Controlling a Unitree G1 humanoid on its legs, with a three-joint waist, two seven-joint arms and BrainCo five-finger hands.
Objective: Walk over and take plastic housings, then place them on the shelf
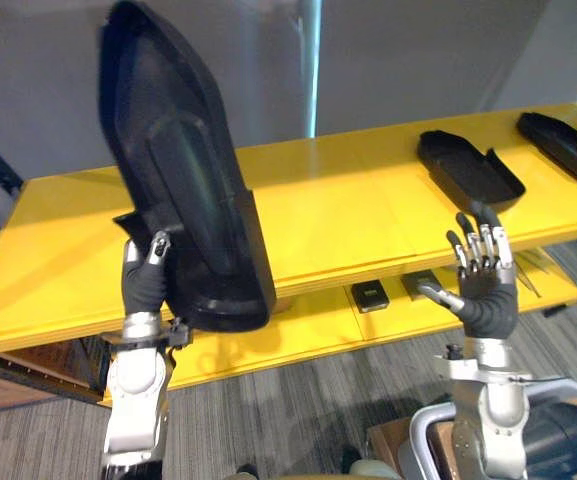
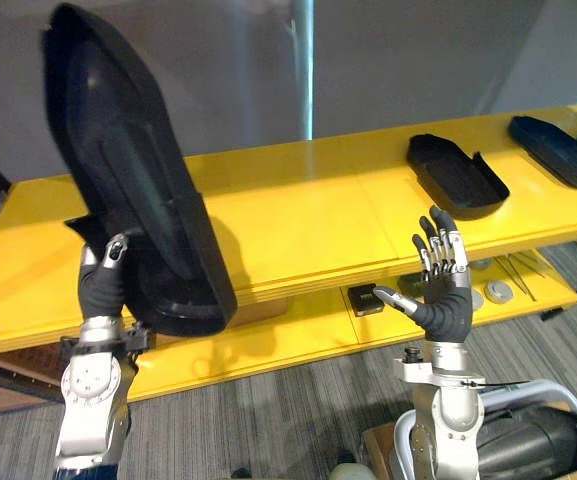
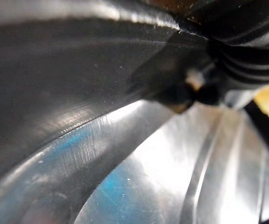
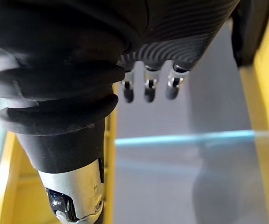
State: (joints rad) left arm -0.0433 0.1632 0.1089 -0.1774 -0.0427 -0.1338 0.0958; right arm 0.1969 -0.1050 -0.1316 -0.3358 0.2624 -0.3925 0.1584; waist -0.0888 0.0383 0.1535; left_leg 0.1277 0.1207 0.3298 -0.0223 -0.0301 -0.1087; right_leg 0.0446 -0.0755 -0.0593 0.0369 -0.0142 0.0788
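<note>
- Left hand [image 1: 146,280] grasps the lower end of a large black plastic housing [image 1: 183,170]. Its thumb is curled over the near face, and its fingers are hidden behind the part.
- The housing rises almost upright above that hand, tilted, with its hollow side towards the robot. No other support touches it.
- Right hand [image 1: 483,285] is raised well to the right of the left hand. It is empty, with fingers straight and thumb out to the side.
- Just beyond both hands runs the yellow shelf [image 1: 348,210]. Its top board is bare directly past the left hand.
- Under that board, past the right hand, a lower tier [image 1: 298,340] carries a small dark box [image 1: 370,295] and metal discs [image 2: 498,291].
- Farther past the right hand, a second housing [image 1: 468,168] lies hollow side up on the top board. A third housing [image 1: 566,145] lies beyond it to the right.
- The step in hand looks like the placing: the part is at the shelf but not yet on it.
- Risk: the tall, glossy part is held at one end only. Tipping it flat could make it pivot or slide out of the grasp.
- Risk: if the hand goes forward too low, the part's bottom edge may strike the shelf's front edge and be levered loose.
- Risk: if it is set down too near the front edge, it could overhang and drop to the floor.
- The free right hand could steady the top.
</note>
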